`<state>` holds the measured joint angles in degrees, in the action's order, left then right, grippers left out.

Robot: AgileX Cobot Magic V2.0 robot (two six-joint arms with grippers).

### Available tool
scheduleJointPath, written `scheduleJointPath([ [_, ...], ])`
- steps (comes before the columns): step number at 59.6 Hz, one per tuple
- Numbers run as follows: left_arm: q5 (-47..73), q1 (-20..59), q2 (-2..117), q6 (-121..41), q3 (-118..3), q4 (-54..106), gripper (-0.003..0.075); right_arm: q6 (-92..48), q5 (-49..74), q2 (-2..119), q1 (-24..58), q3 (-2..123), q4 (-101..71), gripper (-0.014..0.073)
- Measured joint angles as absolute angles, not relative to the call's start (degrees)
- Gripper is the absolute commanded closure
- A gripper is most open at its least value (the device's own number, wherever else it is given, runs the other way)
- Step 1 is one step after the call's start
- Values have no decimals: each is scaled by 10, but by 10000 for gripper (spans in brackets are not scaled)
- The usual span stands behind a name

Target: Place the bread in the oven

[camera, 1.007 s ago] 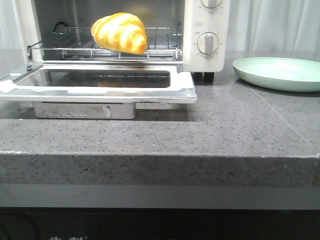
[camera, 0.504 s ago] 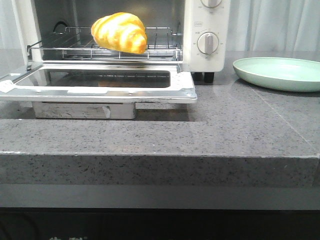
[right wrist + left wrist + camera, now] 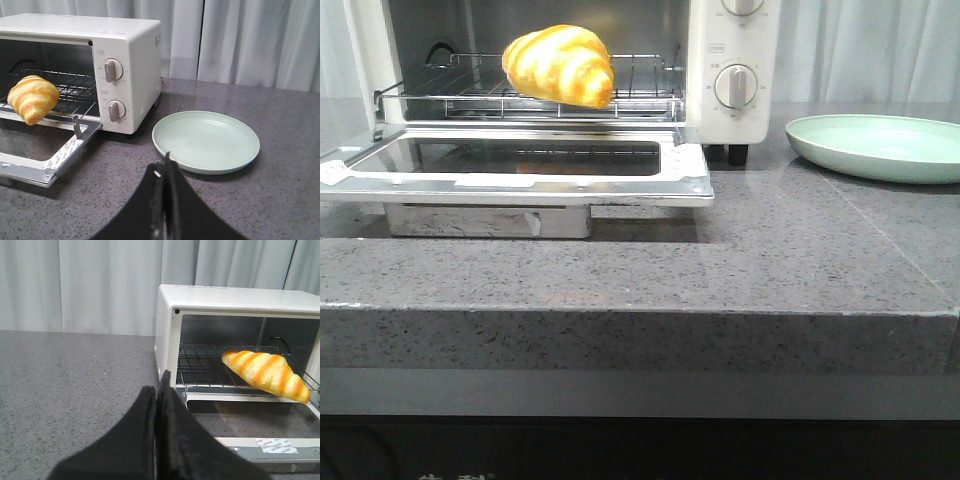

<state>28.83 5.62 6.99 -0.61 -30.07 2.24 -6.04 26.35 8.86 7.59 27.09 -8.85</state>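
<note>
The bread point(image 3: 560, 65) already lay on the wire rack inside the oven point(image 3: 240, 295), ahead of both grippers. The door hung open, so maybe only closing was left. The left gripper point(image 3: 156, 390) and right gripper point(image 3: 165, 165) were pinched closed, holding nothing. Only the grippers had moved since earlier.
</note>
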Motion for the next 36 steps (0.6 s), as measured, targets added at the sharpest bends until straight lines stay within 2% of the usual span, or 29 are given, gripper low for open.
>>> scheduleJointPath([
  [13,255,44,43,-6,-258,22,741,-60,264,89,76,271,-88,652],
  [23,217,33,-2,-6,-170,29,741,-60,264,89,76,271,-88,652],
  [36,195,33,-3,-6,-57,31,741,-60,264,89,76,271,-88,652],
])
